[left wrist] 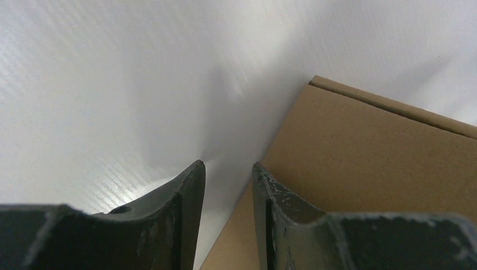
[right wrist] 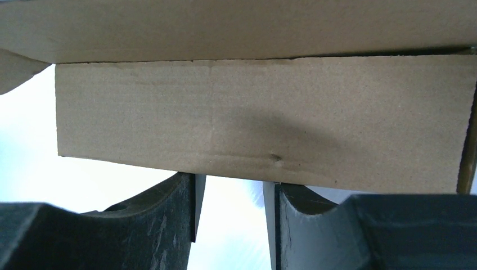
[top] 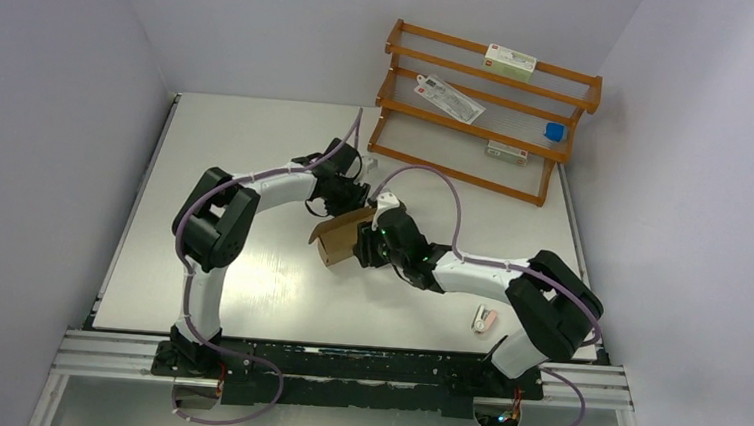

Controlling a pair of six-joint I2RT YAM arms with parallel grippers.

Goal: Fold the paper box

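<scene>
White tabletop [top: 247, 294] holds paper box [top: 339, 238] half-folded (flaps unclosed); left gripper [left wrist: 228, 169] at twelve o'clock, right gripper [right wrist: 229, 183] at three, both parted, empty.

Plain brown paper box [top: 339, 240], orange rack [top: 459, 125], white table [top: 248, 284]

Bright, even light overhead; the table [top: 247, 294] gives back a soft sheen. My right wrist view washes to white glare, my fingers [left wrist: 180, 214] dark and soft-focused up close. On the paper box [right wrist: 264, 112], 1 faint shadow patch.
</scene>
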